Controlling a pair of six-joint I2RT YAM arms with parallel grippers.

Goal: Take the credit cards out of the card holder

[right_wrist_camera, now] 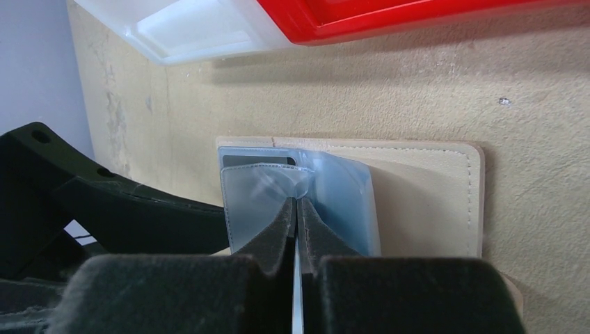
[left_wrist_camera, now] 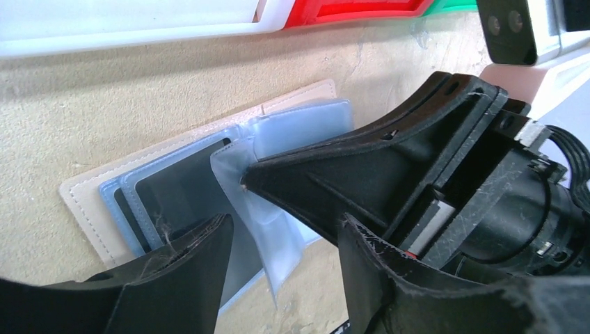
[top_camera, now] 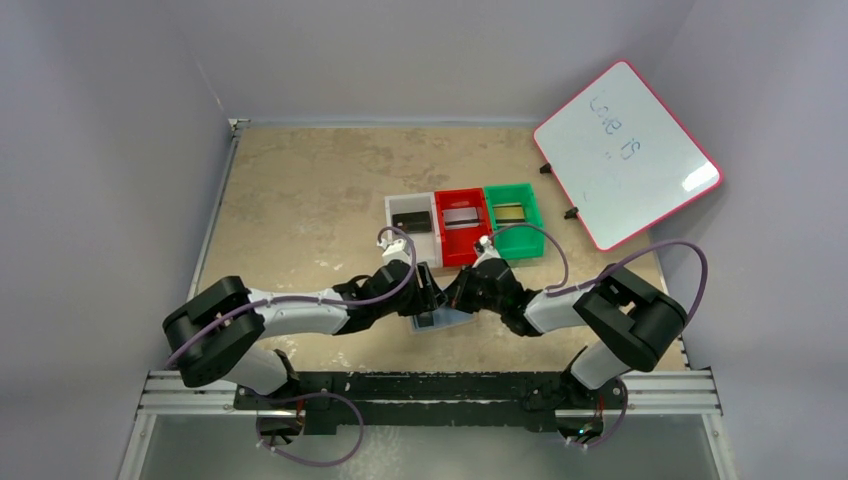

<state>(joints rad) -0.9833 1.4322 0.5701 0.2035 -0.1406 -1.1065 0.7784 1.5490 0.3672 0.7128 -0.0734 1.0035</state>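
Pinching the card holder (right_wrist_camera: 431, 202) by its clear sleeve (right_wrist_camera: 257, 198), the right tool (right_wrist_camera: 297, 203) is clenched; the left tool (left_wrist_camera: 284, 223) stands released just beside it; the card holder lies open on the counter (right_wrist_camera: 417, 90).

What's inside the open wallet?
Inside the card holder are clear bluish pockets. One dark card shows through a pocket. The right gripper pinches a clear flap. That flap and the gripper hide whether more cards lie underneath.
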